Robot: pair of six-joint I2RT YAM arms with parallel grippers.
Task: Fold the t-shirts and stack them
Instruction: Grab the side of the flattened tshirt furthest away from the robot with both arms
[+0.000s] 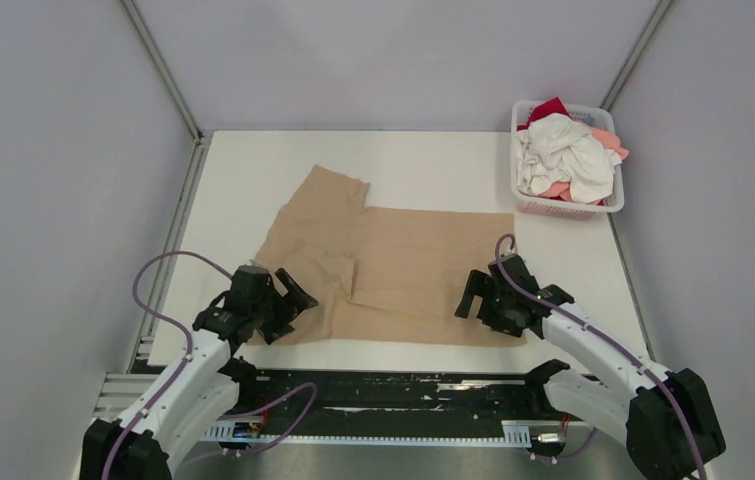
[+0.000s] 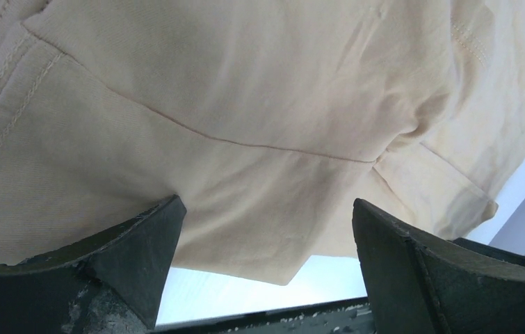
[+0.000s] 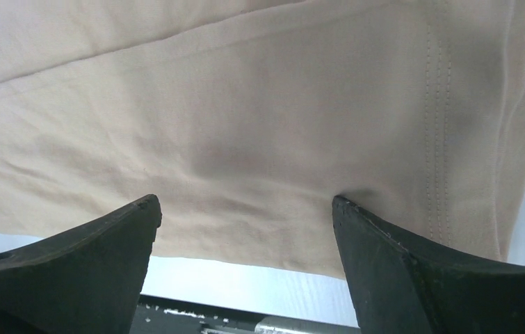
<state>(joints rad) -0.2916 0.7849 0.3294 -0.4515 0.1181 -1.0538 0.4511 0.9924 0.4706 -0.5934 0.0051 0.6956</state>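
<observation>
Cloth lies spread mid-table: your tan-beige tee [image 1: 393, 270] rests flat on the white table [image 1: 433, 160], with one sleeve reaching toward the far left. Your left gripper [image 1: 293, 312] sits over the tee's near left corner, jaws spread wide and gripping nothing. Your right gripper [image 1: 470, 297] sits at the near right hem, just as wide. The other t-shirts [image 1: 563, 155] fill the lattice basket [image 1: 568, 208] at the far right corner.

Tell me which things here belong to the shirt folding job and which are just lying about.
Job: tan t-shirt spread flat; white, pink and red t-shirts in a heap; left end effector and right end effector, both open.
Lying about: white basket holding the heap; table.
</observation>
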